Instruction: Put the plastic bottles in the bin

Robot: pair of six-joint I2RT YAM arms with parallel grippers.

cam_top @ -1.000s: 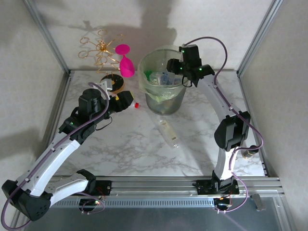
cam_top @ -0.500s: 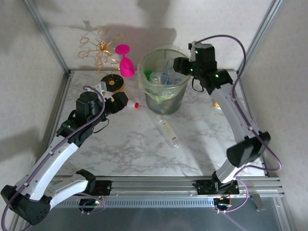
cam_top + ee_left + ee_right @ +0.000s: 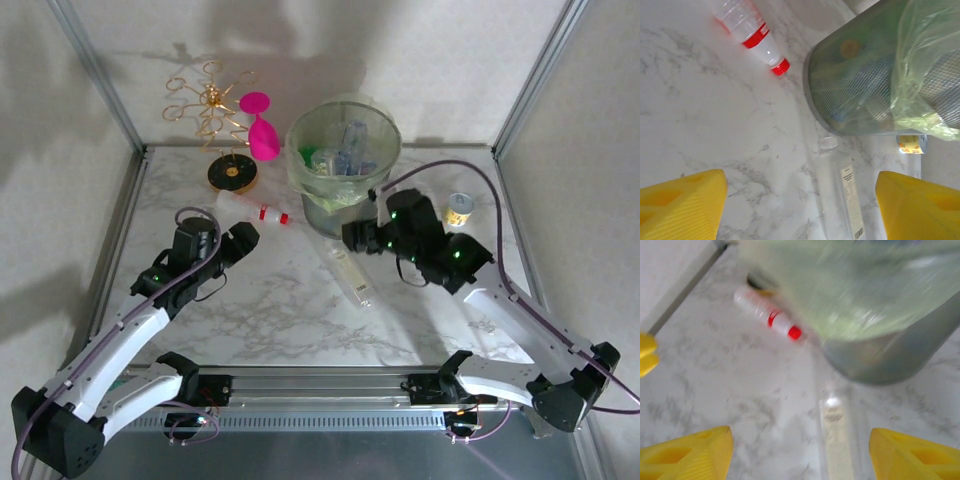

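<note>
The bin [image 3: 345, 190] stands at the back centre with several plastic bottles [image 3: 345, 155] inside. A red-labelled bottle [image 3: 256, 210] lies on the table left of it. It is also in the left wrist view [image 3: 747, 30] and the right wrist view [image 3: 765, 312]. A clear bottle with a white label [image 3: 351, 277] lies in front of the bin. My left gripper [image 3: 243, 237] hangs open just short of the red-labelled bottle, holding nothing. My right gripper [image 3: 352, 238] is open and high in front of the bin, above the clear bottle [image 3: 837, 435], which is blurred here.
A short can with a yellow label [image 3: 459, 210] stands right of the bin. A pink goblet [image 3: 262, 130] and a gold wire stand [image 3: 212, 110] on a black base sit at the back left. Metal frame posts line both sides.
My right arm has swung from over the bin to in front of it, and its jaws have widened. My left gripper has drawn back from the red-labelled bottle.
</note>
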